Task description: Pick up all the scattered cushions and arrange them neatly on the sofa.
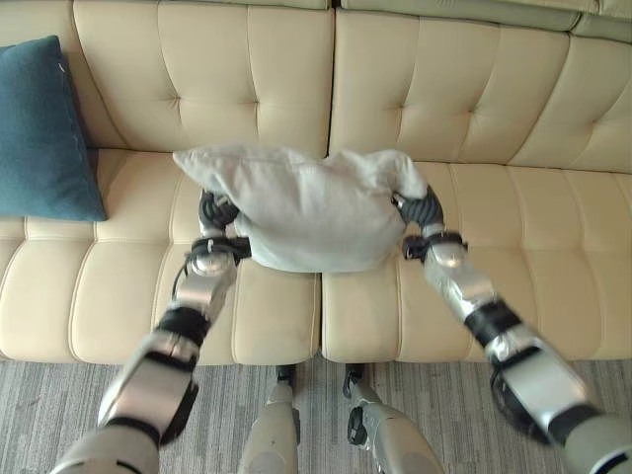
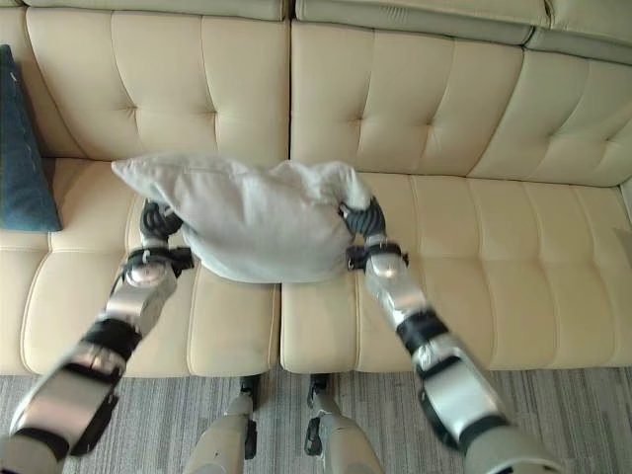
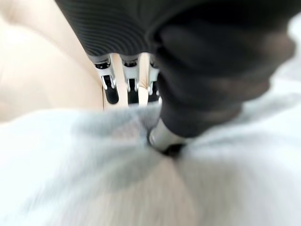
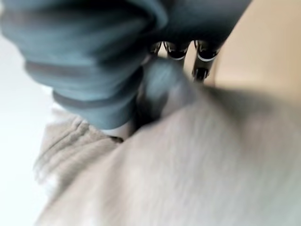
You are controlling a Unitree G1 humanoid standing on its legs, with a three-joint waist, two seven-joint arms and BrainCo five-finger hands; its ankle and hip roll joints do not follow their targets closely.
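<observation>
Right now a pale grey cushion [image 1: 306,207] hangs just above the front seat of the cream sofa [image 1: 474,118], over the seam between its two middle seat pads, held between both hands. The left hand [image 1: 219,211] pinches the cushion's left edge, thumb pressed into the fabric with the fingers [image 3: 111,89] reaching behind it. The right hand [image 1: 419,205] grips the cushion's right corner, its thumb and fingers closed on bunched cloth. A dark teal cushion [image 1: 41,133] leans upright against the sofa's backrest, well to the left of the grey cushion
</observation>
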